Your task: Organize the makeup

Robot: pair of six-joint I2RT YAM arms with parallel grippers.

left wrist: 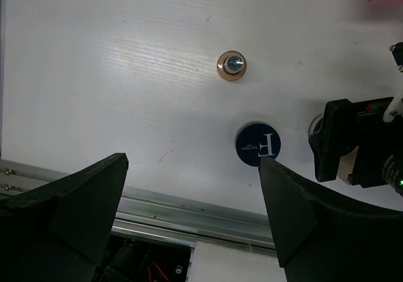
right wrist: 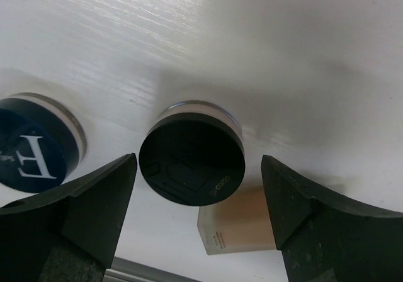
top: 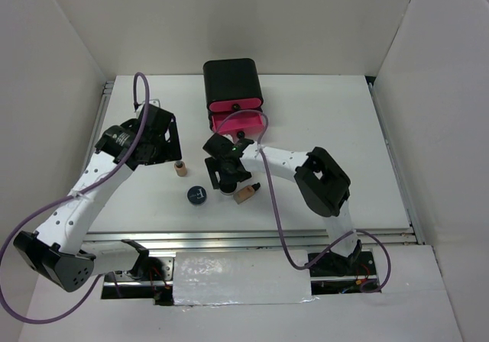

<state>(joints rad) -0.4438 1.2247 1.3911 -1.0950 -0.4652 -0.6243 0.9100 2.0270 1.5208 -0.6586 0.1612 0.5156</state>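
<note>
Black-lidded jar [right wrist: 192,161]: round, with a matte black lid bearing faint embossed marks and a pale beige band under it. It stands mid-table, just in front of the box.
Dark-blue compact [left wrist: 257,143]: round and flat, with a white letter F on the lid and a pale rim. It lies near the jar, on its left.
Beige bottles: one stands upright [top: 180,168], well left of the jar and apart from the compact. The other lies on its side [right wrist: 236,222], just beside the jar on the near side, with small print on its body and its dark cap towards the right.
Count: two bottles, one compact and one jar in view, all on the white table [top: 336,113].
Black box [top: 233,82]: one, at the far middle of the table, with a pink drawer [top: 238,122] pulled out towards the arms.
Left arm: it rises from its base at the near left and bends at the elbow, with the wrist over the left part of the table and pointing down. The left fingers [left wrist: 75,206] are spread wide with nothing between them, above the bare table near the compact.
Right arm: the elbow is raised on the right and the forearm reaches left to the table's middle. The right fingers [right wrist: 82,213] are spread to either side of the jar, with a gap on each side.
</note>
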